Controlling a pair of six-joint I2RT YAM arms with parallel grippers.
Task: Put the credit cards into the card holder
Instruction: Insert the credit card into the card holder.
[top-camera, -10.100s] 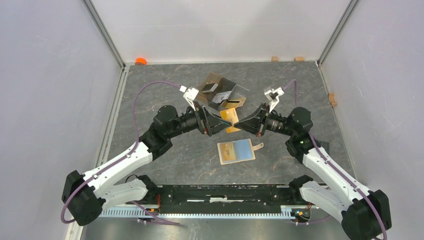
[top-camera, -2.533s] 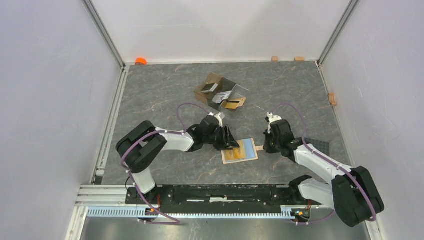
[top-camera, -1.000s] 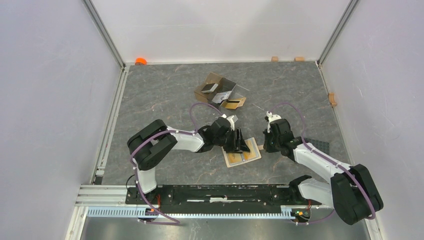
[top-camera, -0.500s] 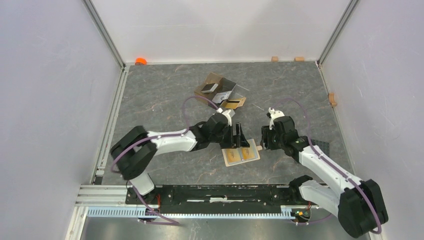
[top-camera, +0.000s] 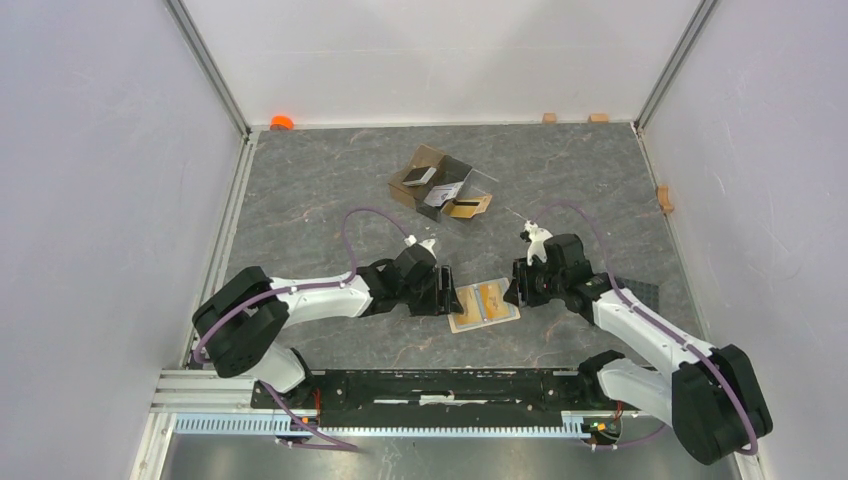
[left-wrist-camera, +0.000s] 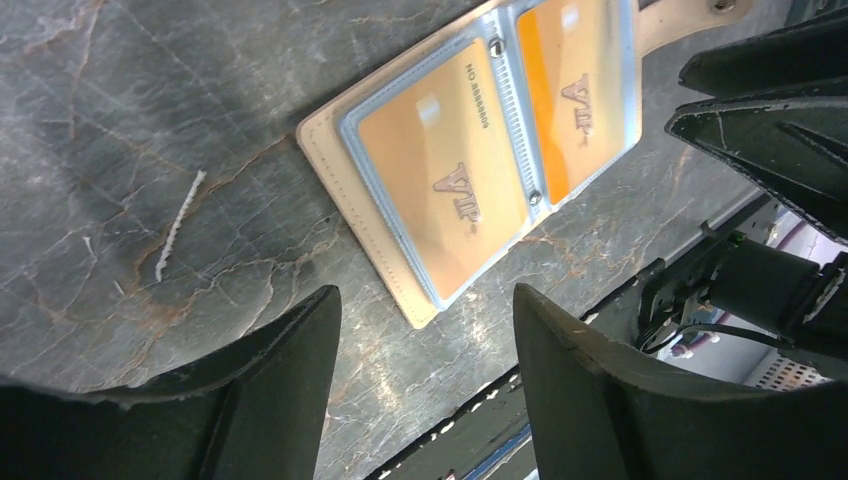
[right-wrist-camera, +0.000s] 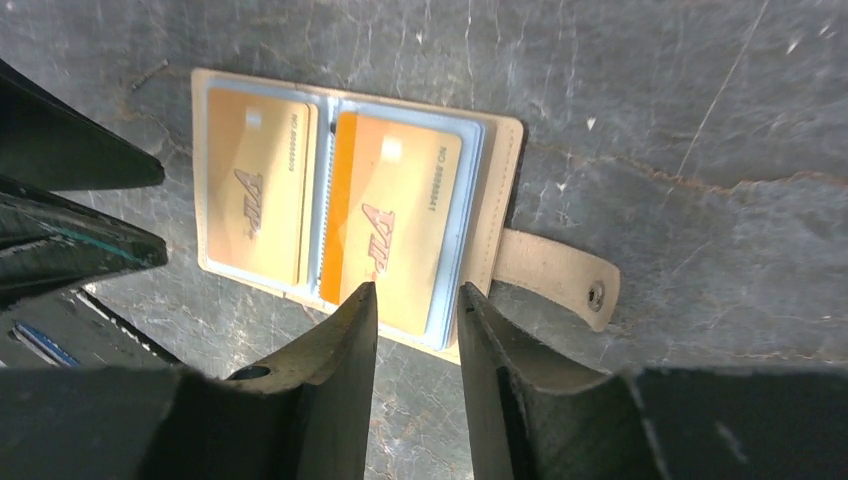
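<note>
Your left gripper (left-wrist-camera: 425, 300) and right gripper (right-wrist-camera: 418, 290) are both released and empty. They flank the card holder (right-wrist-camera: 503, 190), which lies open on the table with two orange-gold cards (right-wrist-camera: 255, 185) in its pockets. The card by the snap tab (right-wrist-camera: 550, 275) looks square, so go on to fetching another from the clear box (top-camera: 445, 185).

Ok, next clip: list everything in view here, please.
card holder: one, tan, light blue pockets, open flat between the grippers
credit cards: two, orange-gold, one in each side of the holder
divided box: one, clear brown, behind the holder
cards in box: about three, dark, silver-grey, orange-gold
small blocks: three, tan, far and right edges
orange object: one, far left corner
left gripper: black, open, left of holder
right gripper: black, open, over holder's right half
</note>
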